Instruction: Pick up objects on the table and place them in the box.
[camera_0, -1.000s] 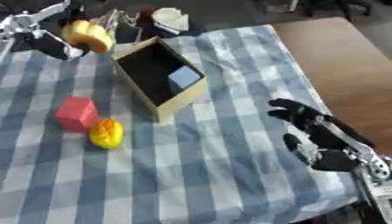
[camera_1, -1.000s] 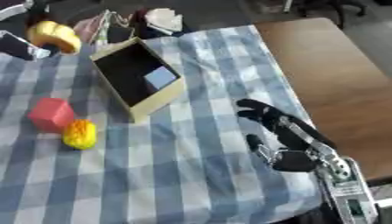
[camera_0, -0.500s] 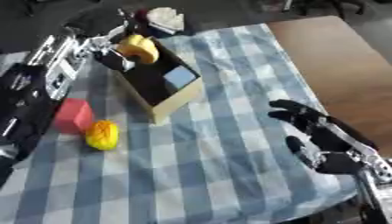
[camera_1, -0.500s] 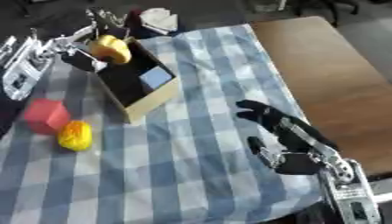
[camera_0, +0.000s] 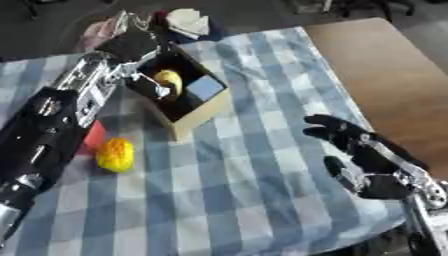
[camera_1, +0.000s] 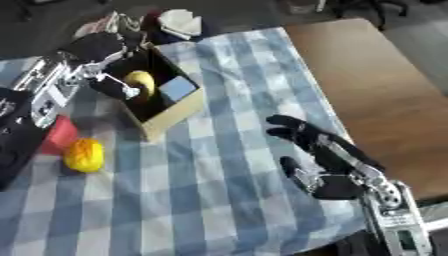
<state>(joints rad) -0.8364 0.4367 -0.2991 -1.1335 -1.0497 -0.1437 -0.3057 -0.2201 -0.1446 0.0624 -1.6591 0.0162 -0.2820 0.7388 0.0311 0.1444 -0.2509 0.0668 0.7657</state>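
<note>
An open tan cardboard box (camera_0: 199, 116) stands on the checked cloth at the upper left, with a light blue thing (camera_0: 206, 88) inside it. My left hand (camera_0: 131, 46) reaches over the box's far left corner. Its fingers are curled round a yellow, rounded object (camera_0: 170, 82) that is down inside the box. A red block (camera_1: 59, 135) lies left of the box, partly hidden by my left forearm in the left eye view. Just below it is a yellow-orange fruit (camera_0: 115, 155). My right hand (camera_0: 368, 156) rests open at the lower right, fingers spread, holding nothing.
A blue and white checked cloth (camera_0: 254, 200) covers the work area; bare brown tabletop (camera_0: 398, 75) lies to its right. A white folded thing (camera_0: 189, 21) and a pinkish thing (camera_0: 99, 33) sit beyond the box at the far edge.
My left arm swung in from the far left with the yellow object and lowered it into the box. The right hand has stayed where it was.
</note>
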